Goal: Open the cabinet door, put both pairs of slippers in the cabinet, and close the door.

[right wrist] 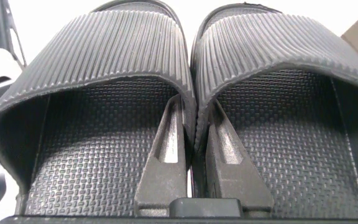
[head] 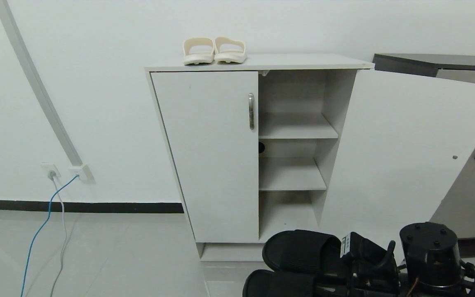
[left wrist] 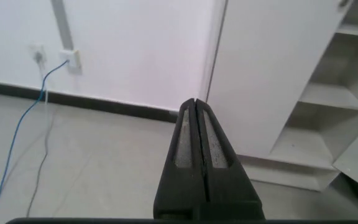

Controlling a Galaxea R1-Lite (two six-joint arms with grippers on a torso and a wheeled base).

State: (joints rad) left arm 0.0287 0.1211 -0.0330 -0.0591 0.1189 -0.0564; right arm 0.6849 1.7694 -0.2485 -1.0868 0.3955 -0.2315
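Black slippers [head: 299, 258], a ribbed pair side by side, show at the lower centre-right of the head view, just before the cabinet [head: 157, 123]. The right pincer [right wrist: 194, 109] holds them with one finger inside each slipper, closed down on their two touching inner walls. The cabinet stands mid-frame against the white wall with its left door [head: 208, 156] closed, its right door [head: 398, 152] swung wide toward the right edge and the beige slippers [head: 215, 50] on its top at upper centre. The left pincer [left wrist: 196, 107] hangs above the floor with its fingers pressed together on nothing.
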